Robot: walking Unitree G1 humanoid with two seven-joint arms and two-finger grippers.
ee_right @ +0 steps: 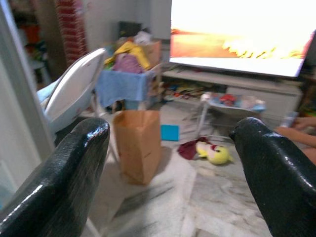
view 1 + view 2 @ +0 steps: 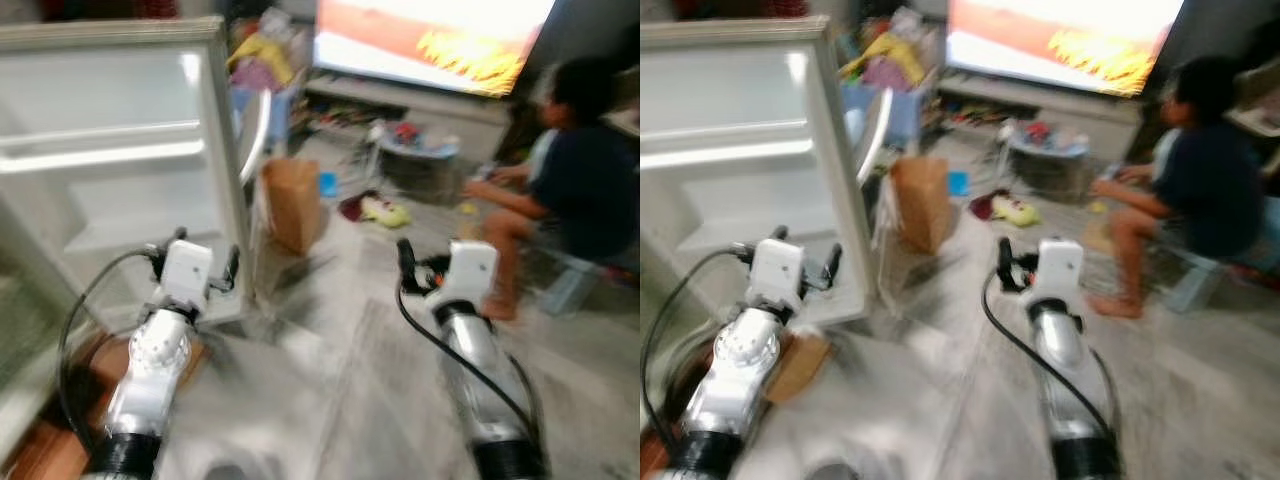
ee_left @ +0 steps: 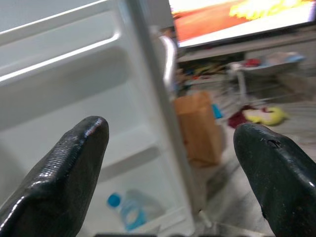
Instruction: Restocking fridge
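Observation:
The open fridge door [image 2: 120, 150] stands at the left, its white inner shelves facing me. A clear bottle with a blue cap [image 3: 129, 211] lies in the door's lowest shelf. A brown paper bag [image 2: 292, 203] stands on the floor just past the door's edge. My left gripper [image 2: 205, 262] is raised before the door, open with nothing between its fingers [image 3: 69, 173]. My right gripper [image 2: 420, 265] is held up over the floor, open and empty, and the wrist view looks along it at the paper bag [image 1: 138, 145].
A person [image 2: 565, 190] sits on a low stool at the right, near a large lit television [image 2: 430, 40]. Toys, a yellow plush [image 2: 385, 210] and a small table [image 2: 415, 150] clutter the floor beyond the bag. A cardboard piece [image 2: 800, 365] lies by the left arm.

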